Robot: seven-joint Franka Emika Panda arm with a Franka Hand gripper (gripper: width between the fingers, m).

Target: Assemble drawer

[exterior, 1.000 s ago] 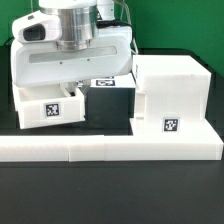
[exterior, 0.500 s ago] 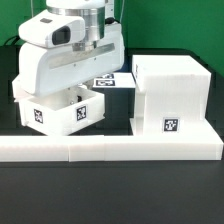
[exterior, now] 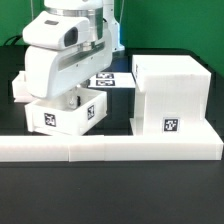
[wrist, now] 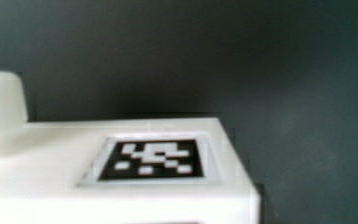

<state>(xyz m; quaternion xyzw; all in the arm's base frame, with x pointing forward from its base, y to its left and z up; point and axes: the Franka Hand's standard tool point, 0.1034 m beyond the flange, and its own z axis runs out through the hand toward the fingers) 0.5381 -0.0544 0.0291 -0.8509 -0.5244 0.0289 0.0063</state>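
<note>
Small white plastic drawer tray (exterior: 66, 117), tagged on two faces, lies beneath the white robot arm (exterior: 62, 55) at the exterior view's left. It is just behind the long low white wall (exterior: 110, 148) on the dark counter (exterior: 110, 195) and apart from the tall white boxy drawer housing (exterior: 170, 92). The fingers are closed on the tray.

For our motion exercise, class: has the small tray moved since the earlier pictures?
Yes: the small tray has slid toward the exterior view's right, nearer the tall housing.
</note>
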